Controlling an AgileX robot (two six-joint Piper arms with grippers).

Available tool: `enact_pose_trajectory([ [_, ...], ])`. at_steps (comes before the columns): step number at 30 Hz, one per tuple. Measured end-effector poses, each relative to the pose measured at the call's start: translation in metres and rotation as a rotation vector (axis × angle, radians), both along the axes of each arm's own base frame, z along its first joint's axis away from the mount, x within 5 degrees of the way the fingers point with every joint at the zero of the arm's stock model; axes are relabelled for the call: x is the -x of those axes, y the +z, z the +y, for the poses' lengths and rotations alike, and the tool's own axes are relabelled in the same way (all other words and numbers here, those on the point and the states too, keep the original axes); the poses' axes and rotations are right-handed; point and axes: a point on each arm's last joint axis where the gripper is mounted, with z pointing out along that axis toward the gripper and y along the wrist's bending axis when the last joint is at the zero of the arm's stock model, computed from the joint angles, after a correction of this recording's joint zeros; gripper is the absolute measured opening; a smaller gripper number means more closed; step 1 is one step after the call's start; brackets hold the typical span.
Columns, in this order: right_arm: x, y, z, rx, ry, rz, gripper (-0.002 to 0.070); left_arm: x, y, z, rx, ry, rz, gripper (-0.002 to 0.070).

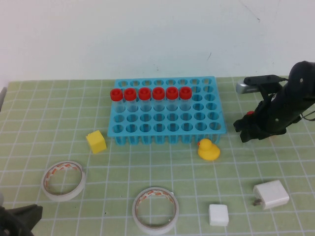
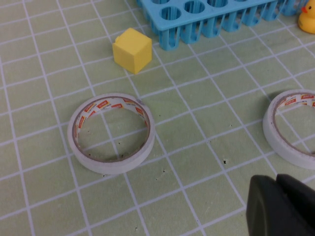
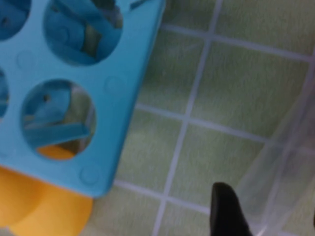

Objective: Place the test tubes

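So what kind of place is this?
Likely a robot practice bench, not a real lab: a blue tube rack with red-capped tubes on a green grid mat among a rubber duck and tape rolls.

Blue rack, red-capped tubes, yellow duck and cube, green white-gridded mat

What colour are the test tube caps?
The caps are red; the high view shows them best.

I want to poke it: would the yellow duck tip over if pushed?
The yellow duck would probably slide or wobble rather than roll, since it sits upright on a broad bottom. It looks like a small, smooth rubber toy, so it is likely light and squashy.
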Motion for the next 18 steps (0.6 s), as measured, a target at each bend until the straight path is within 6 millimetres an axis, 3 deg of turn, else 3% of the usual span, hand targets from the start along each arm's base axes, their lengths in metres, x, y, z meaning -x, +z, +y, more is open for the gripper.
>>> enact_pose_trajectory([
  [10, -0.005, -0.015, 0.001, 0.001, -0.025, 0.011, 0.0353, 0.000, 0.000, 0.000, 0.000, 0.000, 0.000, -0.0001],
  [15, -0.006, -0.015, 0.000, 0.009, -0.022, 0.010, 0.0237, 0.000, 0.000, 0.000, 0.000, 0.000, 0.000, -0.0001],
  [18, -0.006, -0.015, 0.000, 0.009, -0.022, 0.010, 0.0237, 0.000, 0.000, 0.000, 0.000, 0.000, 0.000, -0.0001],
])
